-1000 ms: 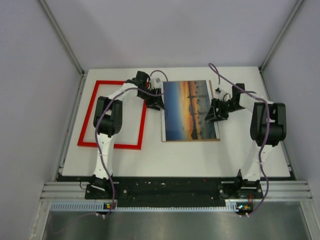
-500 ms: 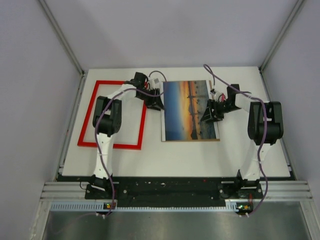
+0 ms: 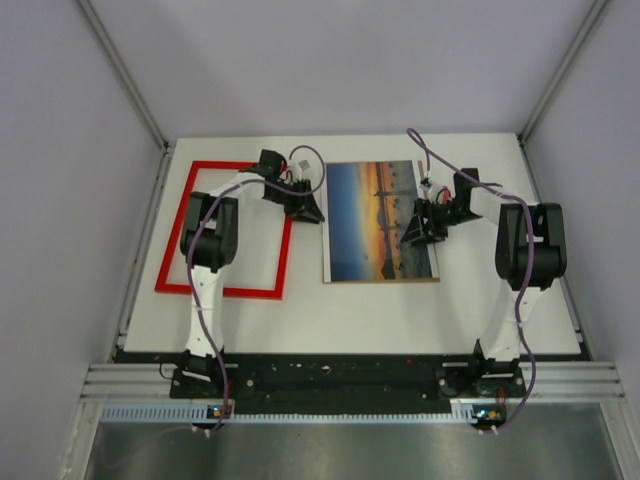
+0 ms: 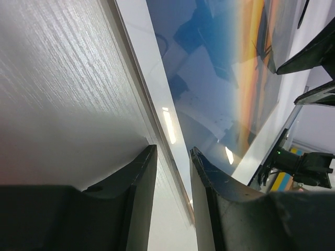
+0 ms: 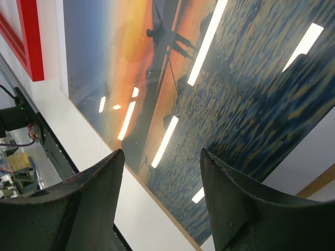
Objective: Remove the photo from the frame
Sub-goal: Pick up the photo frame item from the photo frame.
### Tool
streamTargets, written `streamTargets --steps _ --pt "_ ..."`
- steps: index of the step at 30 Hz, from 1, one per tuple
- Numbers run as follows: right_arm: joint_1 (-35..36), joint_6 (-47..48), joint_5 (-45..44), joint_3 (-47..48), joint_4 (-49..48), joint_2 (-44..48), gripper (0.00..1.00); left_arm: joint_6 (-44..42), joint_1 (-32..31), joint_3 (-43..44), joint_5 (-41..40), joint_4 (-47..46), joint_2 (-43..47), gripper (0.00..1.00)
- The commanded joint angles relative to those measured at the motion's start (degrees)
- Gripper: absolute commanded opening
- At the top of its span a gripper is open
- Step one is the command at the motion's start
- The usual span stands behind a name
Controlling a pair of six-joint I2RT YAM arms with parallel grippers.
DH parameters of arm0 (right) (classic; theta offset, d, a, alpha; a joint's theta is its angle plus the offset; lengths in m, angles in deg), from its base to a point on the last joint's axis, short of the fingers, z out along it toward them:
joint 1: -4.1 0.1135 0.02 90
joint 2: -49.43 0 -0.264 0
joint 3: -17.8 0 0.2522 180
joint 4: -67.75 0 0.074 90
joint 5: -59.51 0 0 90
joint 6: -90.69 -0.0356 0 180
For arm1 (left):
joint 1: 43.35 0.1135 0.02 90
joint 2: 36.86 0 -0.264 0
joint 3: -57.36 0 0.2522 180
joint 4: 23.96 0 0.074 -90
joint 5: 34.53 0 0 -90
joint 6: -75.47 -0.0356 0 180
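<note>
White table (image 3: pixel 400 310) between grey walls: the red frame (image 3: pixel 222 292) lies flat and empty at the left. The photo (image 3: pixel 370 220) lies face up at the centre, outside the frame, on a brown board (image 3: pixel 385 280). The left gripper (image 3: pixel 310 212) sits just beside the photo's left edge, jaws narrowly parted on nothing. The right gripper (image 3: pixel 412 236) hangs over the photo's right side, jaws wide and empty.

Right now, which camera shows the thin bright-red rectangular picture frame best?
The top external view: the whole thin bright-red rectangular frame lies flat there, crossed only by the left arm. The right wrist view catches one red corner. The left wrist view shows no clear part.
</note>
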Motion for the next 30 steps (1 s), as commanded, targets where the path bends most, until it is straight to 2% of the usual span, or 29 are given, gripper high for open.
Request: streamTargets --steps 1,9,30 --pt "0.85 1.24 -2.55 0.68 -0.74 -1.73 0.61 1.48 0.60 -1.96 2.17 -3.51 2.38 0.38" --pt "0.85 1.15 -2.20 0.68 -0.74 -1.73 0.61 2.53 -0.01 -2.22 0.15 -4.31 1.24 0.38" --pt "0.85 1.24 -2.29 0.60 -0.74 -1.73 0.61 5.52 -0.10 -2.75 5.60 -7.65 1.94 0.33"
